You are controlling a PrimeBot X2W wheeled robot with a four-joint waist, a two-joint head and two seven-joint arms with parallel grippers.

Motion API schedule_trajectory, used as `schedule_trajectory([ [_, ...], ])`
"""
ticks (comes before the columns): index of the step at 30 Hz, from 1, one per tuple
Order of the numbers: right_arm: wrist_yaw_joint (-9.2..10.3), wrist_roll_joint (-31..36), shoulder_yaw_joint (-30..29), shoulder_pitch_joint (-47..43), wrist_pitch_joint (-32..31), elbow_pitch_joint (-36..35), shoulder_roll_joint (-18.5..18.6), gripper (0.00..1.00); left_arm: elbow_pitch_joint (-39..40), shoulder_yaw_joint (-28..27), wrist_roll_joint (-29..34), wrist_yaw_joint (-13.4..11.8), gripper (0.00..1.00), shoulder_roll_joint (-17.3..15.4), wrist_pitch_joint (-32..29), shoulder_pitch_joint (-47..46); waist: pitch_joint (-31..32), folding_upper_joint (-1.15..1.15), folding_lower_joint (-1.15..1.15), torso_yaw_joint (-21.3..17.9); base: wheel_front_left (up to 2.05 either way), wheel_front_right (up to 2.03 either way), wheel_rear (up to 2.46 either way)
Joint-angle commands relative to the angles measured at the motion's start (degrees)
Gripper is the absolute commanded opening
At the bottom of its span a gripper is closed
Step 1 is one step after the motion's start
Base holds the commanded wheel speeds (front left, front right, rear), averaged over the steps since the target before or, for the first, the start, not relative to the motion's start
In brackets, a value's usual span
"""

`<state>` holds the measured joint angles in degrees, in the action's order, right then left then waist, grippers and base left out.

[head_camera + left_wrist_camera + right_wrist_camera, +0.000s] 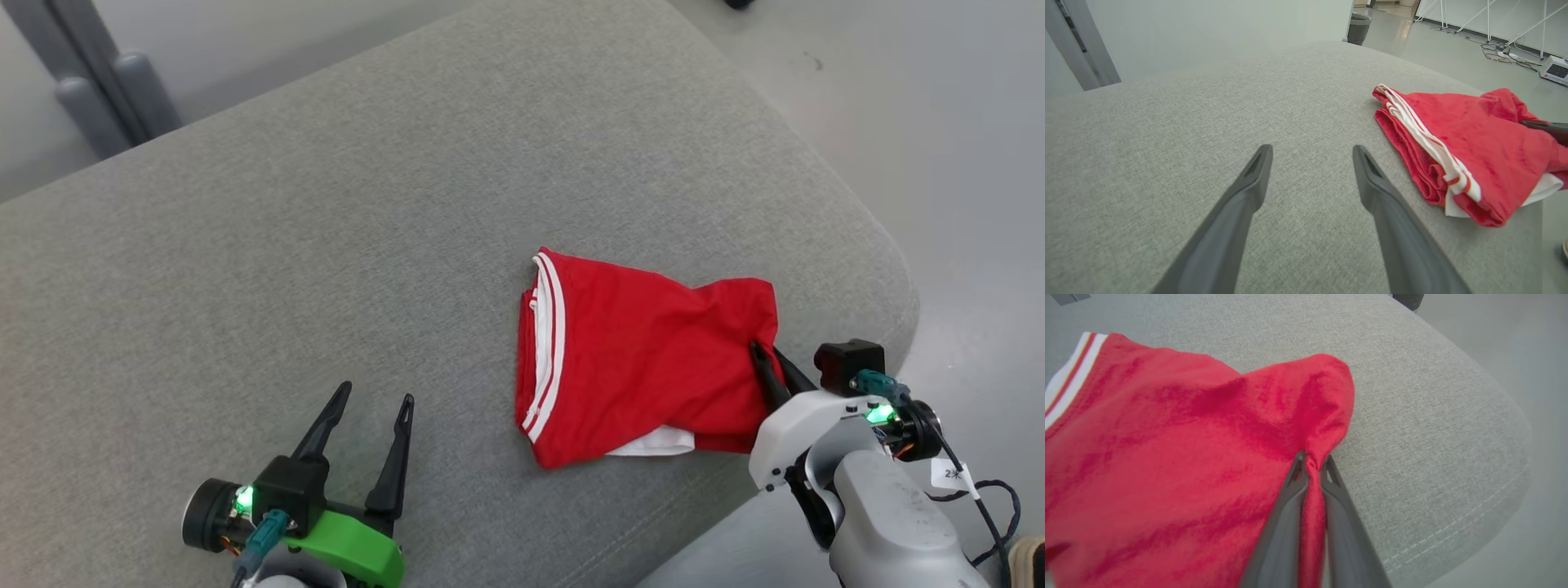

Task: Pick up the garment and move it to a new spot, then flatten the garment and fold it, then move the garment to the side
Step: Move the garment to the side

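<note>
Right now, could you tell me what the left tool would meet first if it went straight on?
Probably only grey fabric cushion; the left tool points clear of the red white-trimmed garment to its right.

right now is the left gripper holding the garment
No, the left gripper stands open over bare cushion, apart from the garment.

Light: bright, even, diffuse.
Shadows: faint, soft, under the garment (1474, 163) at its near edge and beside the left gripper (376, 393).
Glare: pale sheen on the floor (1412, 41).
Focus: head view sharp; right wrist view soft toward its bottom edge.
Edges: wide-angle bowing in both wrist views.
</note>
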<state>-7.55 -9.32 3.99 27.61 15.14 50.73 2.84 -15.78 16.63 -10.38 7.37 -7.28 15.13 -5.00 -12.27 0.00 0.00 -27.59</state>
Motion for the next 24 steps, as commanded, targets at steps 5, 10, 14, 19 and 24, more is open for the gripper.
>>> schedule_trajectory([
  [5, 0.13, 3.0, -1.6, 5.0, 0.0, -1.2, 0.1, 0.00, 1.1, -0.1, -0.4, 0.2, 1.00, -3.2, 0.0, -0.8, -5.4, 0.00, 0.00, 0.1, 0.00, 0.00, 0.00],
  [10, 0.12, 10.7, -7.8, 11.6, 0.0, -0.4, 0.1, 0.00, 2.1, 0.1, -0.9, 0.2, 1.00, -5.6, 0.0, -2.2, -8.9, 0.00, 0.00, 3.9, 0.00, 0.00, 0.00],
  [14, 0.12, 18.2, -15.7, 17.6, 0.0, -0.9, 0.0, 0.00, 3.6, 0.6, -1.6, 0.2, 1.00, -7.4, 0.0, -3.8, -12.4, 0.00, 0.00, 7.2, 0.00, 0.00, 0.00],
  [19, 0.13, 27.7, -25.1, 24.5, -1.0, -2.3, 0.2, 0.00, 6.1, 1.2, -2.1, 0.2, 1.00, -10.0, 0.0, -5.5, -16.8, 0.00, 0.00, 10.1, 0.00, 0.00, 0.00],
  [24, 0.12, 37.5, -36.3, 29.4, -3.8, -7.3, 0.3, 0.00, 7.8, 2.7, -2.4, 0.2, 1.00, -12.1, 0.0, -7.6, -20.4, 0.00, 0.00, 12.7, 0.00, 0.00, 0.00],
])
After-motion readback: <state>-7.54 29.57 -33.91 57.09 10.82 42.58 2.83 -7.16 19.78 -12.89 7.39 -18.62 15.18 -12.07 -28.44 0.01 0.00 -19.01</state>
